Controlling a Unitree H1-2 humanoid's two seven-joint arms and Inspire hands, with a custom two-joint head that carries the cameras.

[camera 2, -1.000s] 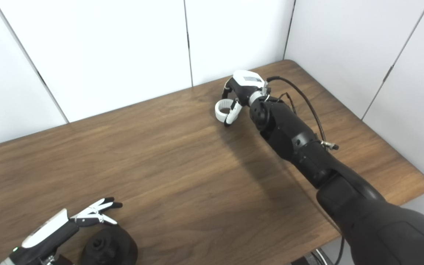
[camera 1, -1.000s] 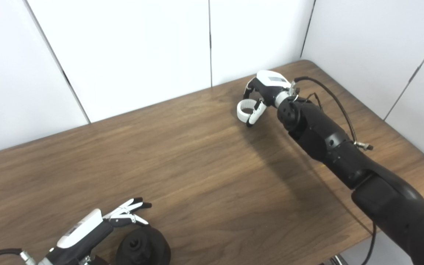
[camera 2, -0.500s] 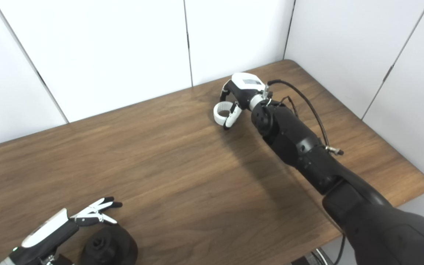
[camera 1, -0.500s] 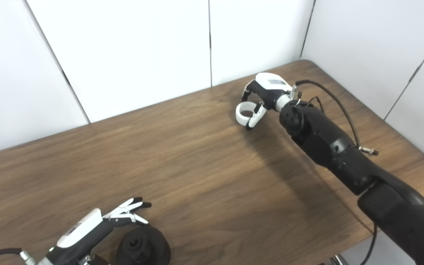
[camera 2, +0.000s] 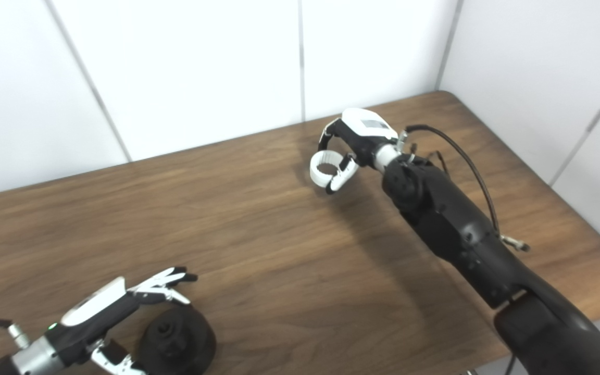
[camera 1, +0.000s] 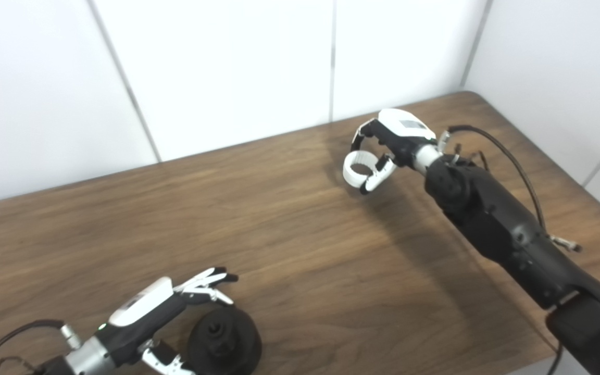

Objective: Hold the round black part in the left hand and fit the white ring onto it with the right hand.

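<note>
Near the wooden worktop's (camera 1: 289, 229) far edge, the right hand (camera 1: 391, 140) grips the ribbed white ring (camera 1: 358, 170) in curled fingers. At the near edge, the left hand (camera 1: 149, 312), fingers spread, flanks the round black part (camera 1: 224, 337); open wood lies between.

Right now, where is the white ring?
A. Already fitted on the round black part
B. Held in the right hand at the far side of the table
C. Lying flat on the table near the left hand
B: the right hand grips the white ring, far from the round black part.
</note>
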